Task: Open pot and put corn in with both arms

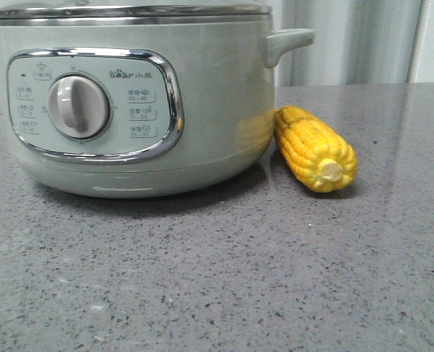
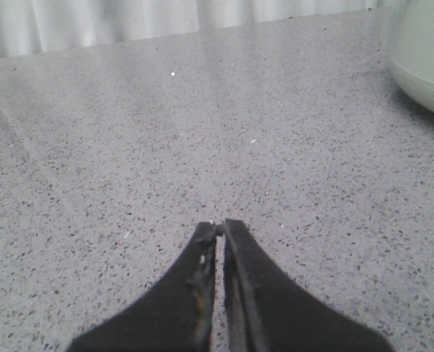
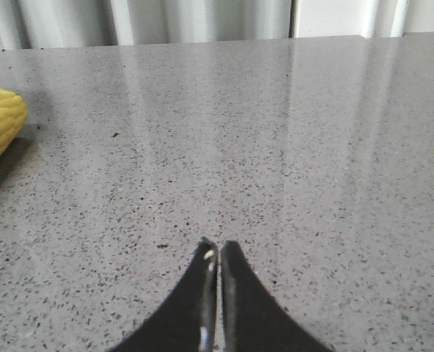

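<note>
Corn (image 1: 316,148) lying right of centre beside pot (image 1: 129,103): light, stiff, round, likely rolling; take mid-cob. Left gripper (image 2: 221,224) and right gripper (image 3: 218,243) both closed, holding nothing.

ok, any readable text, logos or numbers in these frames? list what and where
"Bear", followed by two small characters I can't make out: on the pot's control panel, above the dial.
Small setting labels with number ranges either side of the dial: too small and blurred to read.
A small icon label at the panel's top left: unreadable.
Corn, counter and both wrist views: no text.
</note>
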### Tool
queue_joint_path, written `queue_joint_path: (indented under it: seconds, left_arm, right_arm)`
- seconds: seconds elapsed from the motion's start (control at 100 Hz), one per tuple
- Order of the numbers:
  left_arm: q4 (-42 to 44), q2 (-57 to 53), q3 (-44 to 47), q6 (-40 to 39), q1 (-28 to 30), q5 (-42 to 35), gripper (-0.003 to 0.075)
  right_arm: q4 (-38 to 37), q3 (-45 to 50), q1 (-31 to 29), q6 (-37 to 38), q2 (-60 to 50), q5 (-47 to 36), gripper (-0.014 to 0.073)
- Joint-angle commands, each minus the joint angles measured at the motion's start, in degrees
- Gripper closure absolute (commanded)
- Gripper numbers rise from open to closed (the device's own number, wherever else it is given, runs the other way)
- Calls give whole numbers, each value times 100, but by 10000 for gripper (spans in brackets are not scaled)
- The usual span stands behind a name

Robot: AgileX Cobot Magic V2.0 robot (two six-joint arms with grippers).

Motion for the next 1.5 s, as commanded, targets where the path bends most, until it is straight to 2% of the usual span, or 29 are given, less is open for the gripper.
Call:
queue_joint_path:
  seconds: [0.0, 0.2, 0.78, 1.2, 1.37, 1.49]
  left_arm:
    - [0, -191, 39, -6, 13, -531, 741]
    - [0, -191, 39, -6, 13, -693, 741]
    - [-16, -191, 39, -6, 13, -1808, 741]
    - [-106, -191, 16, -6, 13, -1662, 741]
    - [-434, -93, -168, -6, 13, -1351, 741]
    - [-390, 184, -564, -6, 13, -1240, 741]
  right_arm:
    - [-60, 115, -38, -26, -124, -529, 667]
    - [-60, 115, -38, -26, -124, -962, 667]
    - [-60, 104, -38, -26, -124, -1347, 667]
    - [-60, 104, -38, -26, -124, -1238, 667]
    - [10, -216, -27, -26, -8, -474, 667]
    - [335, -485, -15, -26, 326, -438, 667]
